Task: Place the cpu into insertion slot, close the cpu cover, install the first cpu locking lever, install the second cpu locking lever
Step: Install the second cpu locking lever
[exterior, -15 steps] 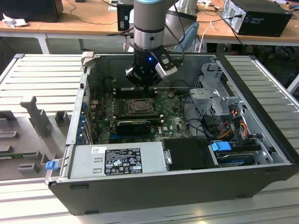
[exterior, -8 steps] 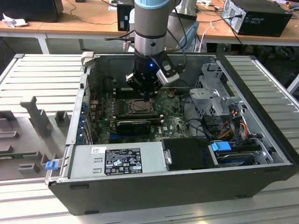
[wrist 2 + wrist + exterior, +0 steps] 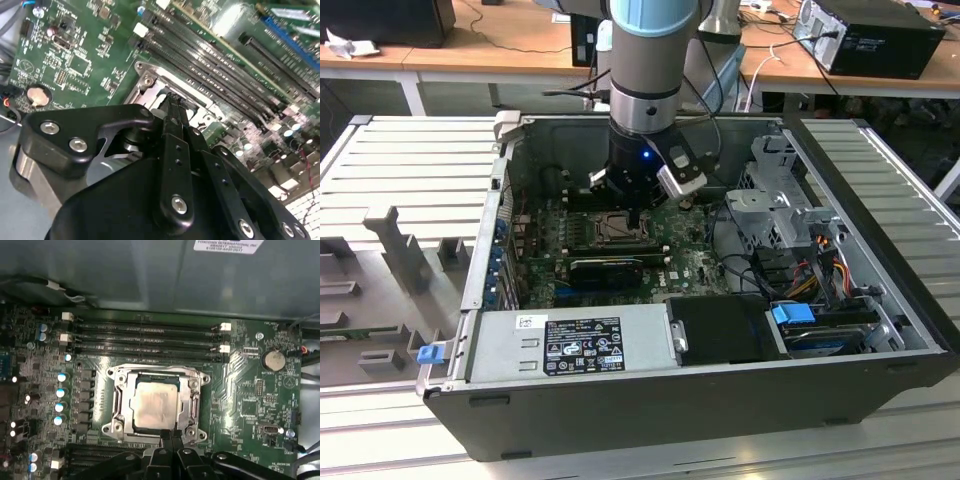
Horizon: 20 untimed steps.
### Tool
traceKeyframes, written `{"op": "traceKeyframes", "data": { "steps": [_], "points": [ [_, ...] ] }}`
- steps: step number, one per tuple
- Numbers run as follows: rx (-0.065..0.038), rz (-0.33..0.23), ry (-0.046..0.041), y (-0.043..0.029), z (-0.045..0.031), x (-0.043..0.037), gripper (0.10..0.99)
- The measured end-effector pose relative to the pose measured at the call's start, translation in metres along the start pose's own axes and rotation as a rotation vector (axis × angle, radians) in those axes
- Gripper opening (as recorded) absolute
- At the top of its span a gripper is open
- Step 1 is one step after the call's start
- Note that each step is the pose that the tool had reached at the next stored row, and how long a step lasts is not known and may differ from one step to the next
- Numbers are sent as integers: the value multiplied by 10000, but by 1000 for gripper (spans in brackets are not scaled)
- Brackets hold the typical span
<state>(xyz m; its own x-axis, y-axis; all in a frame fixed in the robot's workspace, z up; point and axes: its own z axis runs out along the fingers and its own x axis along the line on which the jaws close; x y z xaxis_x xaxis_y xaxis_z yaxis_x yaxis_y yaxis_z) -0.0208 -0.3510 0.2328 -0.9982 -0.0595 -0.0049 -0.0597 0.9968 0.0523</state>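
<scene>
The cpu [image 3: 156,402], a silvery-tan square chip, lies flat in the insertion slot [image 3: 155,371] on the green motherboard [image 3: 250,390]. The cpu cover [image 3: 193,401], a thin metal frame, lies down around the chip's face. My gripper [image 3: 170,434] is shut, its two black fingertips pressed together just above the socket. In the second wrist view the gripper [image 3: 175,102] hides part of the metal socket frame [image 3: 150,82]. In the exterior view the gripper [image 3: 635,215] reaches down into the open computer case just over the insertion slot [image 3: 617,228].
Several long black memory slots [image 3: 150,340] run beside the socket. A long black card [image 3: 607,268] sits on the board nearer the power supply [image 3: 570,345]. Drive cages and cables [image 3: 790,225] fill the case at the exterior view's right. A coin battery [image 3: 273,360] sits nearby.
</scene>
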Motion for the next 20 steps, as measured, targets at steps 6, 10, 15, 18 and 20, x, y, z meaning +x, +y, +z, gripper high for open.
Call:
{"op": "traceKeyframes", "data": {
  "steps": [6, 10, 15, 18, 20],
  "points": [
    [-133, 0, -9, -172, -2, 124, 106],
    [-260, 2, -17, -168, 7, 365, 106],
    [-355, -2, -20, -187, 98, 390, 106],
    [-584, 1, -35, -209, 100, 402, 106],
    [-608, 1, -38, -230, 100, 411, 106]
  ]
}}
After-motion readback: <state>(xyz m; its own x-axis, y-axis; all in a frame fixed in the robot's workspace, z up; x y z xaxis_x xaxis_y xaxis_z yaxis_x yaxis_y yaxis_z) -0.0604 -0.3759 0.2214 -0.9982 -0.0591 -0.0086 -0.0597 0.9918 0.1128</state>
